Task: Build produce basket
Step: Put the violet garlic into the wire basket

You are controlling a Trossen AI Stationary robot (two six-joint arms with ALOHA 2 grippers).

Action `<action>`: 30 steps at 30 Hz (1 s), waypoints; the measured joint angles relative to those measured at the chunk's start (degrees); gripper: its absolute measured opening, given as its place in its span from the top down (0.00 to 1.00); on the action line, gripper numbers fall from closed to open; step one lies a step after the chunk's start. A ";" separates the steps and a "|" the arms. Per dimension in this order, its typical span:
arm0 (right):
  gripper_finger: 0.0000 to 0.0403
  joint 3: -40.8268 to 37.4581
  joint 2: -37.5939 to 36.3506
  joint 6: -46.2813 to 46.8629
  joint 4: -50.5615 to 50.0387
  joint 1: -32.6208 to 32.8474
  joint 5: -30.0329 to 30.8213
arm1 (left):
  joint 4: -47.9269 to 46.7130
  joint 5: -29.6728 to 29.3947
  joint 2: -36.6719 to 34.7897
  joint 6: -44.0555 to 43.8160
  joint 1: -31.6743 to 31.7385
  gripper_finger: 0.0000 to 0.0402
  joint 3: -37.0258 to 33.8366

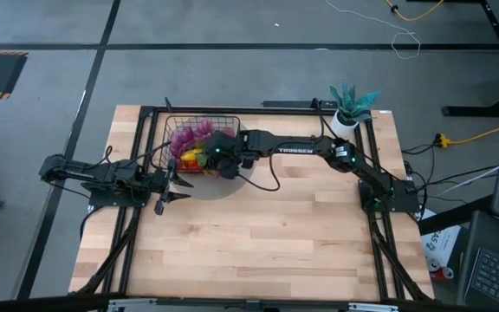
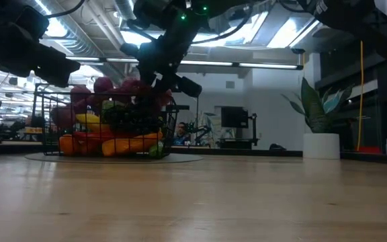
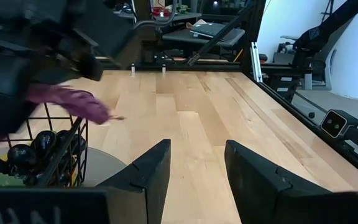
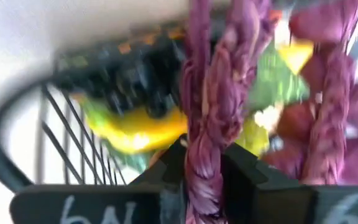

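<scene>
The black wire basket [image 1: 199, 139] stands on a grey round mat at the table's far left and also shows in the low view [image 2: 106, 131]. It is heaped with produce: a yellow banana [image 4: 135, 134], dark grapes [image 3: 36, 146], and orange, red and green pieces. My right gripper [image 1: 208, 156] hangs over the basket's near right corner, shut on the purple braided string [image 4: 207, 124]. More purple string [image 3: 73, 102] hangs over the basket's rim. My left gripper [image 1: 178, 186] is open and empty at the basket's near left, high over the table. My right gripper pinches one strand of the purple braided string [image 4: 204, 165] between its two fingers. It comes from above, slanting down into the basket. The strand runs on from the fingers along their line onto the heap of produce, where the rest of the string lies.
A teal plant in a white pot [image 1: 351, 108] stands at the table's far right corner. The grey mat [image 1: 232, 186] reaches out past the basket. Black frame rails [image 1: 375, 217] run along the table's sides. Bare wood lies across the near half.
</scene>
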 joint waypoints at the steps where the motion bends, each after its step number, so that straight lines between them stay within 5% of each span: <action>1: 0.83 0.00 0.00 0.04 0.44 0.00 2.04 | 0.00 0.00 0.00 0.00 0.00 0.63 0.00; 8: 0.83 0.00 -0.04 0.01 0.96 0.31 10.83 | 0.00 0.00 0.01 0.00 0.00 0.63 0.00; 20: 0.83 0.00 -0.09 0.23 1.12 3.25 11.14 | 0.00 0.00 0.02 0.00 0.00 0.63 0.00; 30: 0.82 0.02 -0.09 5.20 1.47 2.44 18.74 | 0.00 0.00 0.01 0.00 0.00 0.63 0.00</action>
